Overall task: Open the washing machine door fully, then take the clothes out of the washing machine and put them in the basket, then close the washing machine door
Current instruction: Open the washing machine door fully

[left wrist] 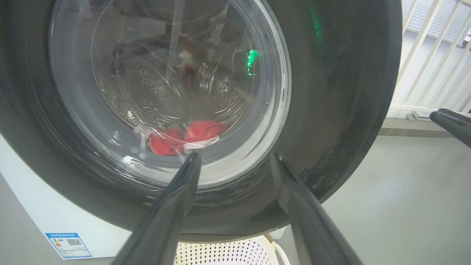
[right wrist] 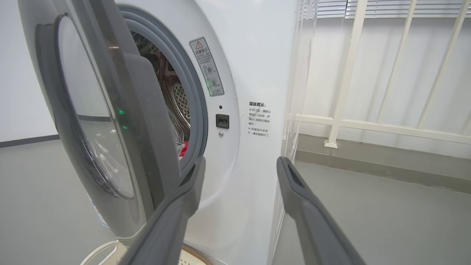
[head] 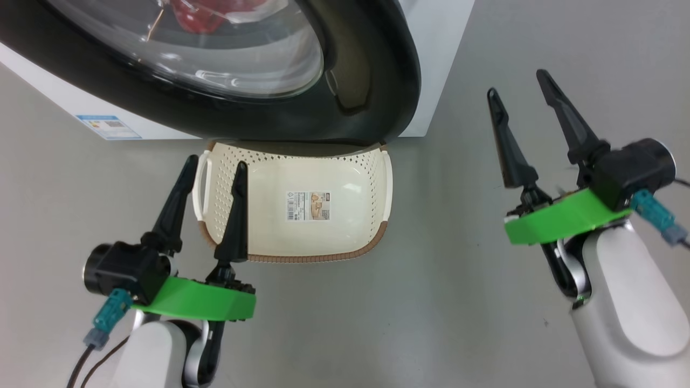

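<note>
The washing machine door (head: 372, 81), round with a glossy black rim and a clear bowl window, stands partly open over the basket (head: 350, 237). Red clothes (left wrist: 184, 138) lie in the steel drum behind the glass, and a red sliver (right wrist: 183, 150) shows through the gap at the grey ring. The white washing machine (right wrist: 250, 73) stands behind the door. The cream basket sits empty on the floor below the door. My left gripper (head: 215, 167) is open beside the basket's left handle, pointing at the door (left wrist: 331, 92). My right gripper (head: 520, 83) is open to the right of the machine, apart from the door's edge (right wrist: 147, 129).
Grey floor (head: 463, 302) spreads around the basket and to the right of the machine. A white railing (right wrist: 368, 73) runs along the wall on the right. A small blue label (head: 110, 126) marks the machine's lower front. My right fingertip (left wrist: 450, 123) shows at the left wrist view's right edge.
</note>
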`<state>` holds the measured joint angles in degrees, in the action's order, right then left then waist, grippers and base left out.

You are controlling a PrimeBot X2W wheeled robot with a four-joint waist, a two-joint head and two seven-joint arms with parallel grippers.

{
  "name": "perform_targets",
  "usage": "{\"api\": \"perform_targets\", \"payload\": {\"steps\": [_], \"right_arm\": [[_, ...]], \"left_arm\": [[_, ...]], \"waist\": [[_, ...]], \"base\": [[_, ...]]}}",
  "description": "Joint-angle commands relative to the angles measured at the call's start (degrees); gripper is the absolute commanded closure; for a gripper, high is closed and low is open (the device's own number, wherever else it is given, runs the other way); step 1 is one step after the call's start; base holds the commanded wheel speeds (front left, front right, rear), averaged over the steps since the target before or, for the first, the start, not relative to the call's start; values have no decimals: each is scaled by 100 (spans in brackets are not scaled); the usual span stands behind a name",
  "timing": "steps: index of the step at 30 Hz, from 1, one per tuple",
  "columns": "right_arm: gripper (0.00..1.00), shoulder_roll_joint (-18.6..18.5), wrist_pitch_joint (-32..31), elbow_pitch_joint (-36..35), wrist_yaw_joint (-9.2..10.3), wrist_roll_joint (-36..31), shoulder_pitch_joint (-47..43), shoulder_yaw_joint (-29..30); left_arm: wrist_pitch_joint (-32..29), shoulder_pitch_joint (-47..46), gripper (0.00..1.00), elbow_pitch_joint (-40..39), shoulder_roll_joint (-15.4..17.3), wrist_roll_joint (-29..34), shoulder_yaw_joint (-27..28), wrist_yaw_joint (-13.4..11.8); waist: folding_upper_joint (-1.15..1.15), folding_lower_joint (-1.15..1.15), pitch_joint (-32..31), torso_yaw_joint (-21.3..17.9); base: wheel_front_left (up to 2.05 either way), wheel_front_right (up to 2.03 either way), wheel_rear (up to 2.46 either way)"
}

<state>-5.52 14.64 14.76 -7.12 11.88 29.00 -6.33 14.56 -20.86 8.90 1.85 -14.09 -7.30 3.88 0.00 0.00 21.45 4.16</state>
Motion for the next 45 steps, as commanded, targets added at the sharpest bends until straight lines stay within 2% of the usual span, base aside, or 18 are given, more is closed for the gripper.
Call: {"api": "perform_targets", "payload": {"steps": [1,12,34,35,36,37,38,39,41,45], "right_arm": [[0,87,35,-260,-36,-125,-154,-59],[0,255,35,-1052,-36,-632,-826,243],[0,264,36,-1169,-36,-416,-824,232],[51,264,36,-1160,-36,-405,-802,212],[51,264,36,-1160,-36,-405,-802,212],[64,264,36,-1145,-36,-394,-797,189],[88,264,36,-1104,-36,-363,-797,146],[100,264,36,-1063,-36,-299,-788,100],[100,264,36,-988,-36,54,-748,25],[100,264,36,-835,-36,1296,-579,-101]], "left_arm": [[44,49,0,-184,103,61,179,-45],[44,48,0,-240,103,29,144,-88],[44,25,0,-213,103,64,152,-89],[44,21,0,-207,103,68,140,-88],[44,21,0,-207,103,68,140,-88],[44,20,0,-204,103,72,133,-88],[44,19,0,-202,103,72,128,-89],[44,18,0,-202,103,71,125,-92],[44,18,0,-205,103,65,121,-98],[44,29,0,-218,103,45,123,-113]], "waist": [[0,0,3,2],[0,0,46,21],[0,0,112,-11],[0,0,114,-4],[0,0,114,-4],[0,0,112,1],[0,0,111,6],[0,0,111,11],[0,0,111,21],[0,0,121,30]], "base": [[0,0,0],[0,0,0],[0,0,0],[0,0,0],[0,0,0],[0,0,0],[0,0,0],[0,0,0],[0,0,0],[0,0,0]]}}
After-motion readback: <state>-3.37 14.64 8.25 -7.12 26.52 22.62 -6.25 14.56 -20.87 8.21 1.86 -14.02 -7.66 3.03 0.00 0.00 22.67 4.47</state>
